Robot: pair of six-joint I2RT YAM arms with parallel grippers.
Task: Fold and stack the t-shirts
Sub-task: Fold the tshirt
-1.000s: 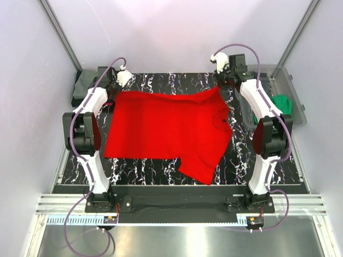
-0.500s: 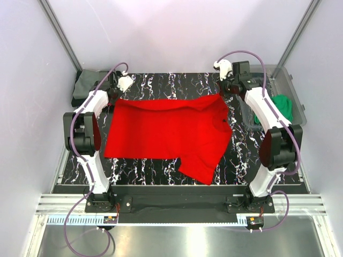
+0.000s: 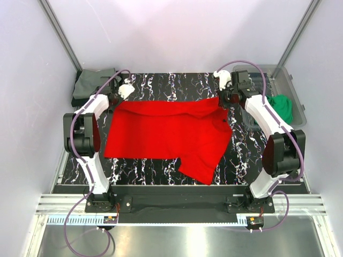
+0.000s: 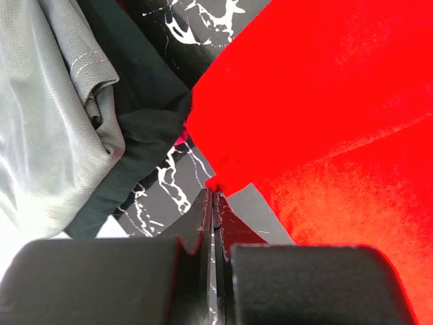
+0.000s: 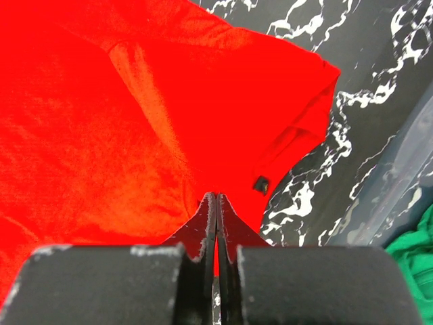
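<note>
Red t-shirt (image 3: 166,134) spread flat, long axis left-right, collar at right, hem at left. Left gripper (image 4: 214,196) and right gripper (image 5: 215,198) clamped tight on far edge, now pulled nearer than before.

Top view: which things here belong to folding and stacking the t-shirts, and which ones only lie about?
Belong to the job:
- red t-shirt, pinched by left gripper and right gripper
- green t-shirt
- grey t-shirt
- dark t-shirt

Only lying about:
- clear bin around the green one
- marbled table
</note>
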